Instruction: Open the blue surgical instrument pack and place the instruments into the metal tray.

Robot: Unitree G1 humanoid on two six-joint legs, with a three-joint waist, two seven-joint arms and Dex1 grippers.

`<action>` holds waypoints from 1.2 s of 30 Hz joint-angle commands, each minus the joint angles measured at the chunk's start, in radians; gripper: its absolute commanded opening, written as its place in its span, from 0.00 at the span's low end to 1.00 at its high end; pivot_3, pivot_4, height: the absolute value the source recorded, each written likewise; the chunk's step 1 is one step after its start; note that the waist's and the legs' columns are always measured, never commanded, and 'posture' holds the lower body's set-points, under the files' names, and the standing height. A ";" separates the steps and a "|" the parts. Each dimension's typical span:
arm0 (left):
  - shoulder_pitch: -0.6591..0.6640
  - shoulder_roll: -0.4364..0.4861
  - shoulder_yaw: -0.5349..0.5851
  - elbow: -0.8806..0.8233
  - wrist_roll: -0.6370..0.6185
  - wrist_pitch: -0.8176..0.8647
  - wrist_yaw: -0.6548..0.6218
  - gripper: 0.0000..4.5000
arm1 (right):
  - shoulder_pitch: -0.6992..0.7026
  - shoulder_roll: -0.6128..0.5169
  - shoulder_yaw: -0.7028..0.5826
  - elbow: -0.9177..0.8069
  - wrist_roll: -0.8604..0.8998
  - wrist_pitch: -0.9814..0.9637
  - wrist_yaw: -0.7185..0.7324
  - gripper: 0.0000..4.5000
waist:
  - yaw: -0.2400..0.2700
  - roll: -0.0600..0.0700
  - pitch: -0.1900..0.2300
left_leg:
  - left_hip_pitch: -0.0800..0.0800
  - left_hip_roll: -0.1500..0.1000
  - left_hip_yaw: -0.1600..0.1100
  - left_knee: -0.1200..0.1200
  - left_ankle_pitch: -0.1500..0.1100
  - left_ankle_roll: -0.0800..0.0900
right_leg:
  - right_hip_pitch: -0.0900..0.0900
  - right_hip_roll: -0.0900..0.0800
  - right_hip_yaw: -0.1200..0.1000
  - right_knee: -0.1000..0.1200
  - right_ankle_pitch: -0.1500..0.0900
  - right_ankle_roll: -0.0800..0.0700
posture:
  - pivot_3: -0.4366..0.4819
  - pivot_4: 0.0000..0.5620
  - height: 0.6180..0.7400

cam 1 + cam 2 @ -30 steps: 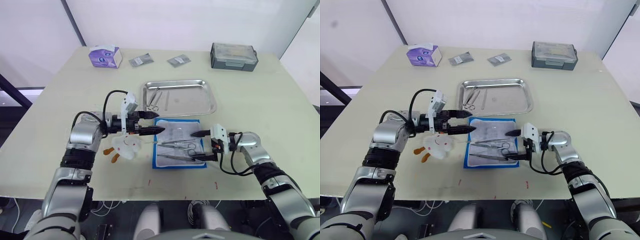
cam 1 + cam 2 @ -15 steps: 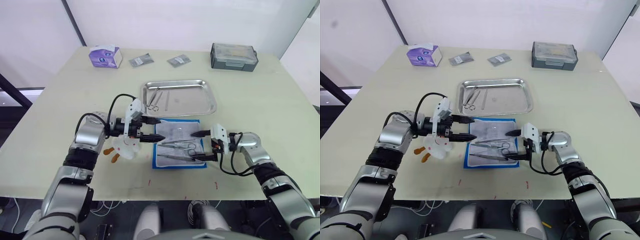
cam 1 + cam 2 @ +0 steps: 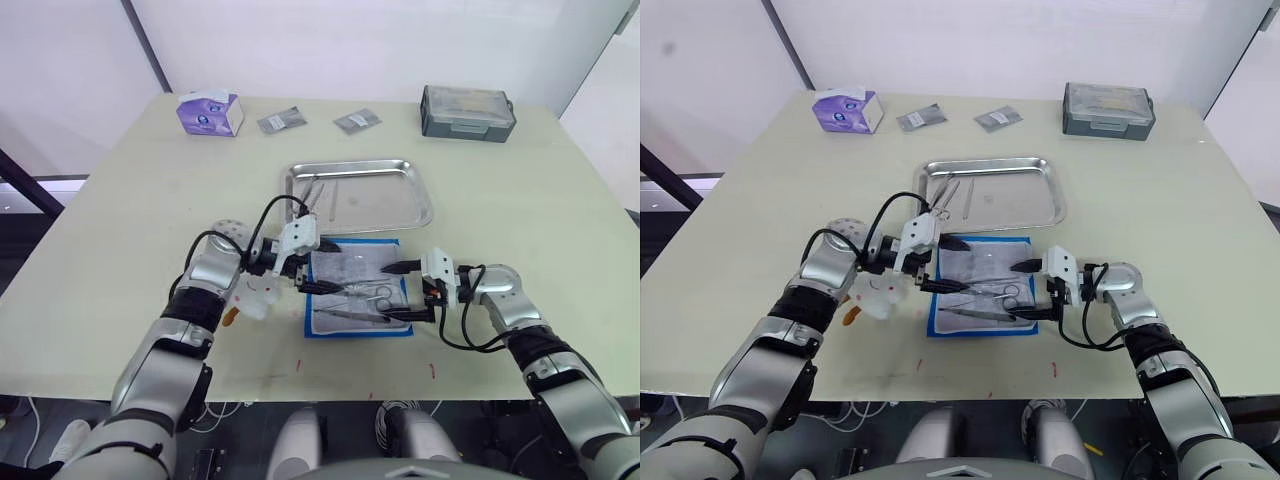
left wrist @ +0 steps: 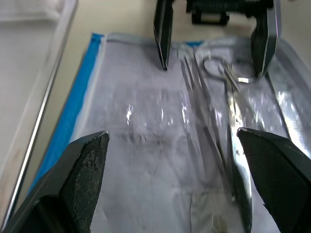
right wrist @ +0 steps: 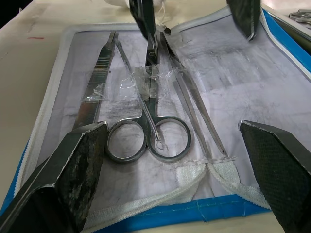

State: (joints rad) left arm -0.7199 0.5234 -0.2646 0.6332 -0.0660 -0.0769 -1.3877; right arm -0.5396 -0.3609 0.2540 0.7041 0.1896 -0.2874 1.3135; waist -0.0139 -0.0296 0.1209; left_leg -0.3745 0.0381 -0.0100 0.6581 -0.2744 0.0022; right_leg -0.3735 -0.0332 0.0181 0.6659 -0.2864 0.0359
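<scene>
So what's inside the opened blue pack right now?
In the blue pack: ring-handled scissors, tweezers and a flat tool under clear pockets. Their tips are hidden behind the left pincer.

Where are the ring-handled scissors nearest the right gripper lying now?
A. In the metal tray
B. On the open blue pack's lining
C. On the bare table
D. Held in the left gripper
B: the ring-handled scissors lie flat on the grey lining of the open blue pack, between both open grippers.

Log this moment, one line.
pack open | left gripper open over instruments | right gripper open | metal tray partly filled
</scene>
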 commanded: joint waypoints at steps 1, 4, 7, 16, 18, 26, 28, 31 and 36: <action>-0.033 -0.013 0.005 0.027 0.011 -0.044 -0.002 0.99 | 0.089 -0.024 0.050 0.107 -0.106 0.054 -0.036 1.00 | 0.000 -0.001 0.000 | 0.000 0.000 0.000 0.000 0.000 0.000 | 0.000 0.000 0.000 0.000 0.000 0.000 | 0.48 0.27 0.95; -0.038 -0.018 0.003 0.049 0.017 -0.061 -0.007 0.99 | 0.088 -0.023 0.051 0.108 -0.107 0.053 -0.038 1.00 | 0.000 -0.001 -0.001 | 0.000 0.000 0.000 0.000 0.000 0.000 | 0.000 0.000 0.000 0.000 0.000 0.000 | 0.48 0.27 0.95; -0.036 -0.020 0.000 0.056 0.021 -0.071 -0.015 0.99 | 0.089 -0.023 0.051 0.108 -0.107 0.053 -0.040 1.00 | 0.000 -0.001 -0.001 | 0.000 0.000 0.000 0.000 0.000 0.000 | 0.000 0.000 0.000 0.000 0.000 0.000 | 0.48 0.27 0.95; -0.001 -0.034 -0.008 0.014 0.013 -0.064 -0.044 0.99 | 0.087 -0.023 0.050 0.107 -0.107 0.053 -0.040 1.00 | 0.000 -0.001 -0.001 | 0.000 0.000 0.000 0.000 0.000 0.000 | 0.000 0.000 0.000 0.000 0.000 0.000 | 0.48 0.27 0.95; 0.005 -0.034 -0.010 0.008 0.015 -0.065 -0.046 0.99 | 0.089 -0.022 0.051 0.104 -0.107 0.053 -0.041 1.00 | 0.000 -0.001 -0.001 | 0.000 0.000 0.000 0.000 0.000 0.000 | 0.000 0.000 0.000 0.000 0.000 0.000 | 0.48 0.27 0.95; 0.018 -0.028 -0.017 0.000 0.017 -0.061 -0.051 0.99 | 0.092 -0.021 0.052 0.097 -0.106 0.056 -0.042 1.00 | 0.000 -0.001 -0.002 | 0.000 0.000 0.000 0.000 0.000 0.000 | 0.000 0.000 0.000 0.000 0.000 0.000 | 0.48 0.27 0.95; 0.022 -0.031 -0.019 0.003 0.020 -0.061 -0.047 0.99 | 0.090 -0.020 0.052 0.099 -0.105 0.056 -0.043 1.00 | 0.000 -0.001 -0.002 | 0.000 0.000 0.000 0.000 0.000 0.000 | 0.000 0.000 0.000 0.000 0.000 0.000 | 0.48 0.27 0.95; 0.027 -0.034 -0.020 0.005 0.022 -0.060 -0.044 0.88 | 0.090 -0.018 0.052 0.098 -0.105 0.055 -0.045 1.00 | 0.000 -0.001 -0.002 | 0.000 0.000 0.000 0.000 0.000 0.000 | 0.000 0.000 0.000 0.000 0.000 0.000 | 0.48 0.27 0.95; 0.025 -0.042 -0.014 0.005 0.015 -0.046 -0.041 0.44 | 0.093 -0.016 0.054 0.096 -0.106 0.055 -0.047 1.00 | 0.000 0.000 -0.002 | 0.000 0.000 0.000 0.000 0.000 0.000 | 0.000 0.000 0.000 0.000 0.000 0.000 | 0.48 0.27 0.95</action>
State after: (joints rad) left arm -0.6935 0.4850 -0.2843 0.6485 -0.0579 -0.1345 -1.4513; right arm -0.5338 -0.3619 0.2539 0.6973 0.1896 -0.2861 1.3005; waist -0.0140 -0.0296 0.1186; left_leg -0.3742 0.0382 -0.0102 0.6581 -0.2746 0.0025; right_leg -0.3731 -0.0332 0.0180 0.6659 -0.2863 0.0360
